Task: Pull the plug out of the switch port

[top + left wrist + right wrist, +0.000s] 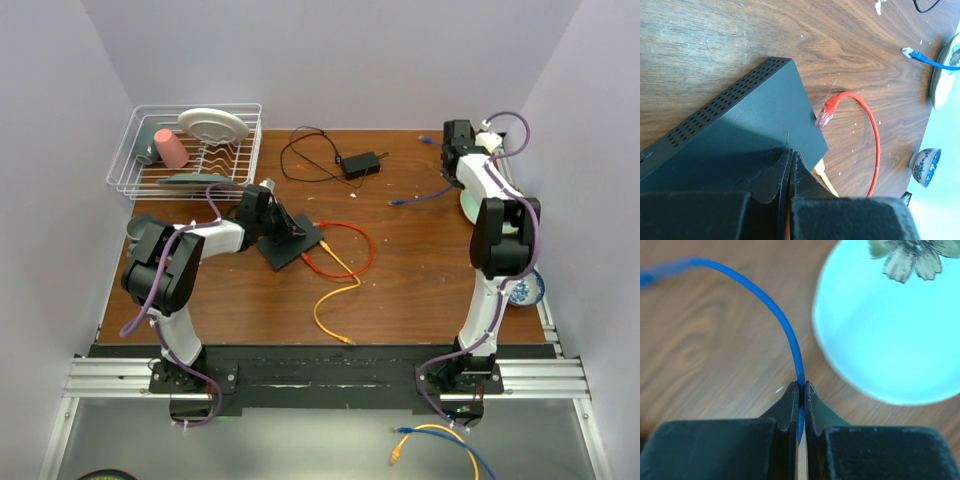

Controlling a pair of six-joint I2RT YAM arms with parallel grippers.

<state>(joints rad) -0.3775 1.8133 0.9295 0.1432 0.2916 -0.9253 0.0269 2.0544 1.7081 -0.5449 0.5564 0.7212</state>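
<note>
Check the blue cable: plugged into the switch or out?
Out. Blue cable lies apart from the switch, pinched in the right gripper.

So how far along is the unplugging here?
Looks done: the red plug lies free beside the switch, and the right tool is shut on a blue cable away from it. In hand: left tool, shut, over the switch. Left: yellow cable, possibly still plugged.
</note>
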